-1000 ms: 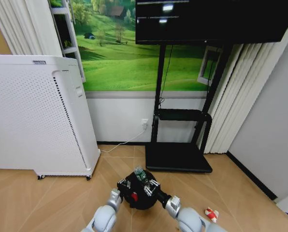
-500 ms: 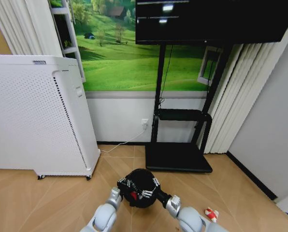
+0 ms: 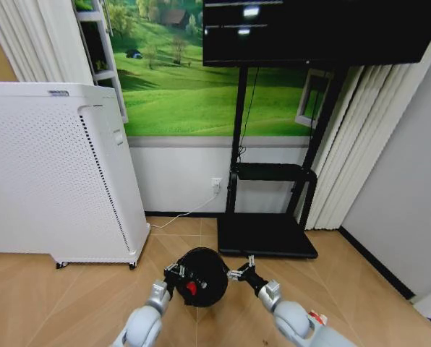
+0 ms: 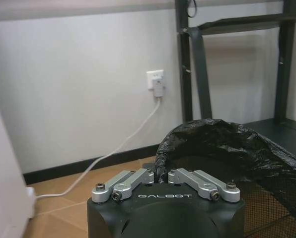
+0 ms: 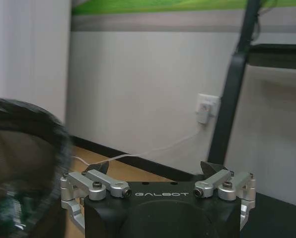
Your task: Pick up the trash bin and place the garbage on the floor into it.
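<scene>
The left gripper (image 3: 173,273) pinches the bin (image 3: 199,275) rim; the right gripper (image 3: 242,272) beside it gapes empty. One red-white scrap (image 3: 317,316) remains floored.

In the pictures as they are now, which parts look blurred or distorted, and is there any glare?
Right wrist view: the trash bin and the wall are smeared and out of focus, while the right gripper stays sharp. Left wrist view: the bin's liner and the left gripper are crisp. Head view: wide-angle bending tilts the curtains, and ceiling lights glare on the dark screen.
</scene>
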Tool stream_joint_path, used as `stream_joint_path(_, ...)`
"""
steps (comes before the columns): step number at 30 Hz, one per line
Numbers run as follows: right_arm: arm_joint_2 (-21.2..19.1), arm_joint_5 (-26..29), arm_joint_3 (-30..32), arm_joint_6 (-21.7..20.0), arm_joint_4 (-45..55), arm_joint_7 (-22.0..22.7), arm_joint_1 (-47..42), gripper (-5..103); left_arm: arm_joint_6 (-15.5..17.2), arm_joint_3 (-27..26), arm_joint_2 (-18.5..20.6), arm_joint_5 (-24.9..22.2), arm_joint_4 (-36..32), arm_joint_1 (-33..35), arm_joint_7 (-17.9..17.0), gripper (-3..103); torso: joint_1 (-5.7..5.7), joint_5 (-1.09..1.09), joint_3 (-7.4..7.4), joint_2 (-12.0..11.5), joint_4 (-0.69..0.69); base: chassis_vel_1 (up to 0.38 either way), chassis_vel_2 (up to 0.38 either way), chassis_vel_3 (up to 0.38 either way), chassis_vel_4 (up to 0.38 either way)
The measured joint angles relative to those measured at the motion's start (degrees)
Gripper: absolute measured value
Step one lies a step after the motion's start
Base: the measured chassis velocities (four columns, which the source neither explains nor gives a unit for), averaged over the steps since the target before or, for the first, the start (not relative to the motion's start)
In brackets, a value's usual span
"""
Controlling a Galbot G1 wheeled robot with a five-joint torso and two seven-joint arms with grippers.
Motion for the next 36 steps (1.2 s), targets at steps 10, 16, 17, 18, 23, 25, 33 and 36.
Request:
stream_joint_path(10, 5.22, 3.71, 8.92, -12.99, -2.34, 13.65, -6.58, 100, 0.36, -9.83, 2.6, -0.68, -7.79, 9.33, -0.46, 6, 0.0, 0.01, 0.0, 0.0, -0.02, 0.0, 0.0, 0.0, 0.0)
stream_joint_path(16, 7.2, 5.06, 15.71, -16.7, -1.21, 18.56, -10.56, 100, 0.35, -13.21, 1.17, -0.32, -11.27, 13.55, -1.68, 6, 0.0, 0.01, 0.0, 0.01, -0.02, 0.0, 0.0, 0.0, 0.0)
stream_joint_path(17, 7.22, 5.21, 17.09, -17.04, -0.7, 19.06, -11.2, 100, 0.39, -14.02, 0.72, -0.18, -11.94, 14.44, -1.85, 6, 0.0, 0.0, -0.01, 0.0, -0.02, 0.0, 0.0, 0.0, 0.0)
stream_joint_path(18, 7.22, 5.21, 17.09, -17.04, -0.7, 19.06, -11.2, 100, 0.39, -14.02, 0.72, -0.18, -11.94, 14.44, -1.85, 6, 0.0, 0.0, -0.01, 0.0, -0.02, 0.0, 0.0, 0.0, 0.0)
stream_joint_path(23, 7.04, 5.89, 21.6, -16.67, 1.18, 18.1, -13.94, 100, 0.36, -17.16, -0.25, -0.19, -14.03, 17.5, -2.0, 6, 0.0, 0.0, -0.01, 0.0, 0.0, 0.0, 0.0, 0.0, 0.0)
stream_joint_path(25, 7.2, 5.89, 22.4, -16.36, 1.46, 17.17, -14.68, 100, 0.26, -17.74, -0.51, -0.2, -14.31, 17.87, -2.01, 6, 0.0, 0.01, 0.0, 0.01, -0.01, 0.0, 0.0, 0.0, 0.0)
stream_joint_path(33, 8.37, 5.53, 23.17, -15.44, 1.32, 16.3, -15.4, 100, -0.04, -19.04, -1.17, -0.62, -14.83, 17.25, -2.07, 6, 0.0, 0.01, 0.0, 0.01, -0.01, -0.005, -0.004, 0.002, 0.007)
stream_joint_path(36, 8.32, 5.44, 22.93, -15.28, 0.8, 16.12, -15.22, 100, -0.16, -19.33, -1.18, -0.87, -14.6, 17.0, -2.08, 6, 0.0, 0.0, 0.0, 0.01, 0.0, -0.061, -0.06, 0.067, 0.066)
